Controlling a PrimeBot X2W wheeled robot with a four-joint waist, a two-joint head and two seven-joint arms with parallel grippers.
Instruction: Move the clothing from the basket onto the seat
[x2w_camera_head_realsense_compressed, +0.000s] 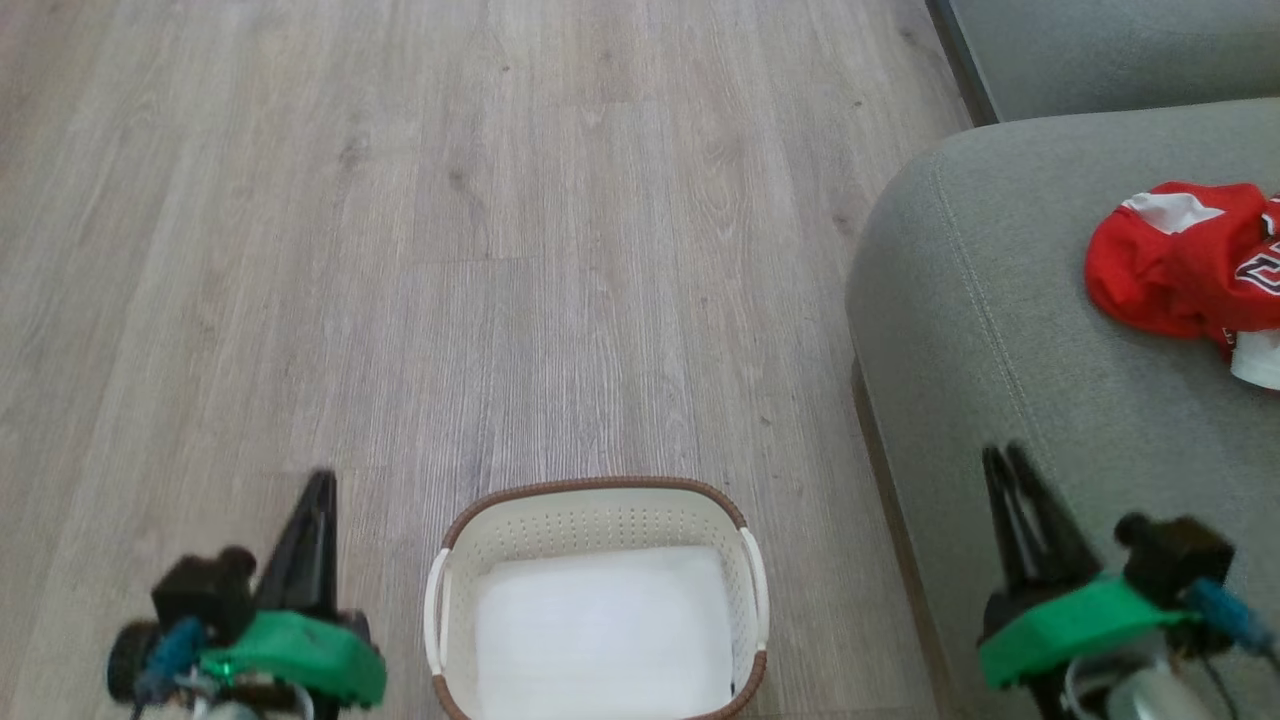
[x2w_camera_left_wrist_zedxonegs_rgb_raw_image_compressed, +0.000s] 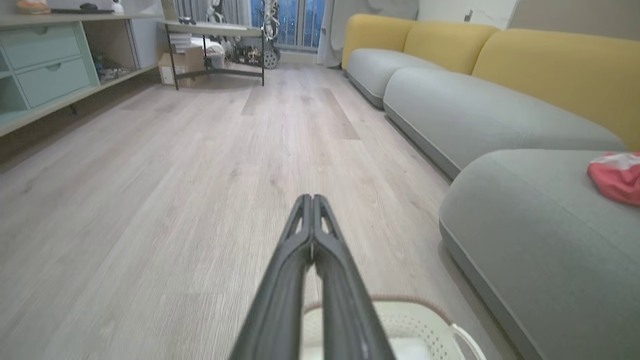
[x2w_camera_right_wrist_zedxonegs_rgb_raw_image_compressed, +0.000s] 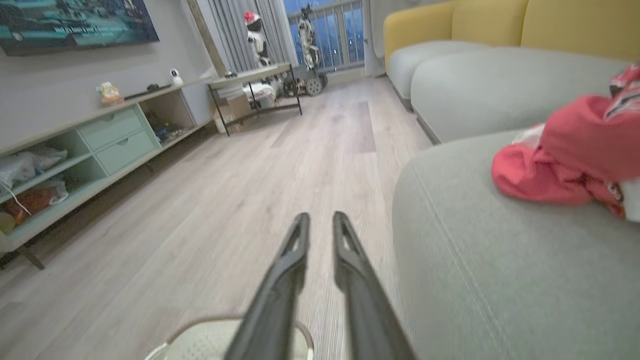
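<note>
The red clothing (x2w_camera_head_realsense_compressed: 1180, 260) with white trim lies bunched on the grey-green seat (x2w_camera_head_realsense_compressed: 1000, 330), near its far right. Both wrist views show the clothing (x2w_camera_left_wrist_zedxonegs_rgb_raw_image_compressed: 617, 180) (x2w_camera_right_wrist_zedxonegs_rgb_raw_image_compressed: 565, 160) resting on the seat (x2w_camera_left_wrist_zedxonegs_rgb_raw_image_compressed: 525, 225) (x2w_camera_right_wrist_zedxonegs_rgb_raw_image_compressed: 500, 250). The white basket (x2w_camera_head_realsense_compressed: 595, 487) with a brown rim stands on the floor at bottom centre and holds just a flat white pad (x2w_camera_head_realsense_compressed: 600, 630). My left gripper (x2w_camera_head_realsense_compressed: 322, 478) (x2w_camera_left_wrist_zedxonegs_rgb_raw_image_compressed: 312, 197) hovers left of the basket, fingers pressed together and empty. My right gripper (x2w_camera_head_realsense_compressed: 1003, 455) (x2w_camera_right_wrist_zedxonegs_rgb_raw_image_compressed: 320, 217) hangs over the seat's front edge, a narrow gap between its fingers and nothing in it.
Wood-plank floor (x2w_camera_head_realsense_compressed: 500, 250) stretches ahead. Further grey cushions with yellow backrests (x2w_camera_left_wrist_zedxonegs_rgb_raw_image_compressed: 550, 70) continue the sofa. A mint shelf unit (x2w_camera_right_wrist_zedxonegs_rgb_raw_image_compressed: 115, 140) lines the opposite wall, and a black-framed table (x2w_camera_left_wrist_zedxonegs_rgb_raw_image_compressed: 215, 35) stands by the window. The basket's rim (x2w_camera_left_wrist_zedxonegs_rgb_raw_image_compressed: 415, 320) (x2w_camera_right_wrist_zedxonegs_rgb_raw_image_compressed: 200, 340) sits between the grippers.
</note>
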